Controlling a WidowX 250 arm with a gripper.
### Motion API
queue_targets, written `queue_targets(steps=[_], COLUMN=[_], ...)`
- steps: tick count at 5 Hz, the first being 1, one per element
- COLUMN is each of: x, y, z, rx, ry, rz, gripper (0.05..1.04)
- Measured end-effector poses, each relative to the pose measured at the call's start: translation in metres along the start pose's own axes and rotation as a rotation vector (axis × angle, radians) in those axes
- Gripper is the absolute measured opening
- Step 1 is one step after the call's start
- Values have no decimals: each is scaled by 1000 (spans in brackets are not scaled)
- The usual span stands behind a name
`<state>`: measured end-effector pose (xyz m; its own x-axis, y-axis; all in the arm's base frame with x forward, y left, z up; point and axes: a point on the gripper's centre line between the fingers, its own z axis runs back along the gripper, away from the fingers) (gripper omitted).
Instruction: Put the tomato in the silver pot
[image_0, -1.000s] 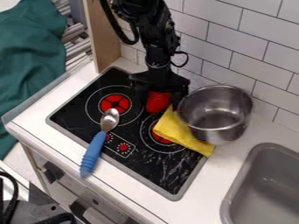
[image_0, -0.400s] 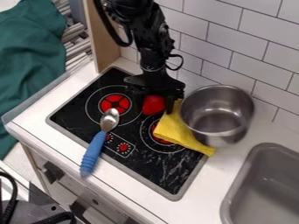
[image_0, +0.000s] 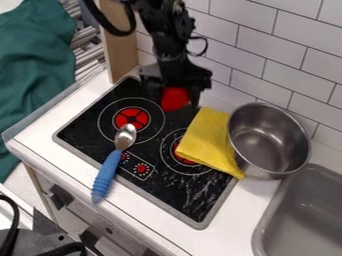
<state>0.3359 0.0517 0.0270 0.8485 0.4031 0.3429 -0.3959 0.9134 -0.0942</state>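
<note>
Toy kitchen, black stovetop (image_0: 174, 187), gray sink (image_0: 300, 215), white tiled wall (image_0: 267, 50)

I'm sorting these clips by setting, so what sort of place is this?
Probably a toy kitchen set up for a robot: there is a black stovetop with red burner rings, a grey sink beside it, and a tiled wall behind.

No text, label, brand, number or sign can be read.
</note>
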Motion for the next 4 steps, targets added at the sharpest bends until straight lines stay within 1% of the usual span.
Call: queue_targets(steps=[1,2,3,4], x=[11,20,12,-3], y=[-39,-79,-125,-154], z=[14,22,25,22], rx=[-11,-24,-18,23], ry=[-3,-13,12,50], rz=[-105,-196,-283,-354], gripper=[781,781,781,781])
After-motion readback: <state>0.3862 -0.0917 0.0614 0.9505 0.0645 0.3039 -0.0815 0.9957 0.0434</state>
